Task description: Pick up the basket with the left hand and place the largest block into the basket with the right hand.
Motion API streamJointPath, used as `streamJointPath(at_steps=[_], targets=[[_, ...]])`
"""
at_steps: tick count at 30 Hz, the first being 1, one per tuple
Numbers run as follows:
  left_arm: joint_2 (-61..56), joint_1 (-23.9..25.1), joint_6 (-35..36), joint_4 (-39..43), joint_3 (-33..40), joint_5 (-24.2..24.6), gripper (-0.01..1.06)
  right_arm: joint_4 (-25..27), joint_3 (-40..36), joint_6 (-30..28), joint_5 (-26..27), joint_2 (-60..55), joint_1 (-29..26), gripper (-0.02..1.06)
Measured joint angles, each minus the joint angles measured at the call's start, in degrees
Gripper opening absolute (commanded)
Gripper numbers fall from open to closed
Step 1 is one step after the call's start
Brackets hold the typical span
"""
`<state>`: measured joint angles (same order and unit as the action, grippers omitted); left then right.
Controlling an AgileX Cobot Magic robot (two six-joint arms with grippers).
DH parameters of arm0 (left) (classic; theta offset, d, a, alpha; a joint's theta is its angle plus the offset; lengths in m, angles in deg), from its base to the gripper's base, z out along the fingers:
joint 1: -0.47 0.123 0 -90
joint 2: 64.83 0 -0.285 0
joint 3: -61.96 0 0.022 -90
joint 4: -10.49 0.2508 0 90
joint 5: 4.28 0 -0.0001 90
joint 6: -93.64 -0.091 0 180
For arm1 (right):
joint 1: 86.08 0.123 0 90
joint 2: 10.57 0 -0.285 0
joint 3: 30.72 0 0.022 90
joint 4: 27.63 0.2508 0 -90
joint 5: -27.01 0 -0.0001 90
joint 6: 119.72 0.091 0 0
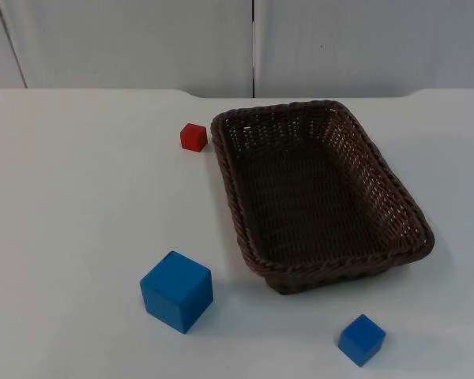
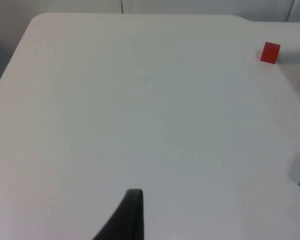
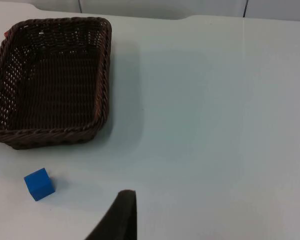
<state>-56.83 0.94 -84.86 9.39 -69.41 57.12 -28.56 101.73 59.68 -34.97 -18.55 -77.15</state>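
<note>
An empty dark brown wicker basket [image 1: 308, 197] lies right of the table's middle, also seen in the right wrist view [image 3: 50, 85]. The largest block, a big blue cube [image 1: 176, 290], stands near the front, left of the basket. A small blue cube [image 1: 361, 339] rests in front of the basket's near end, also in the right wrist view [image 3: 39, 184]. A small red cube [image 1: 193, 136] sits by the basket's far left corner. My left gripper [image 2: 132, 212] hangs over bare table far left of the red cube [image 2: 270, 52]. My right gripper [image 3: 121, 215] hangs over the table right of the small blue cube.
The white table ends at a grey partition wall [image 1: 142, 39] behind the basket. Wide bare table top [image 1: 71, 197] stretches left of the blocks, and more lies right of the basket [image 3: 215, 100].
</note>
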Motion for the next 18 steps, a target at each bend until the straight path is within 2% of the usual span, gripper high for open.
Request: streamJointPath(at_steps=[9, 18], targets=[[0.0, 0.0, 0.0, -3.85, -1.79, -0.89, 1.05, 0.0, 0.0, 0.08, 0.0, 0.0, 0.0, 1.05], [4.04, 0.0, 0.0, -4.31, -4.78, -2.5, 1.05, 0.0, 0.0, 0.08, 0.0, 0.0, 0.0, 1.05]])
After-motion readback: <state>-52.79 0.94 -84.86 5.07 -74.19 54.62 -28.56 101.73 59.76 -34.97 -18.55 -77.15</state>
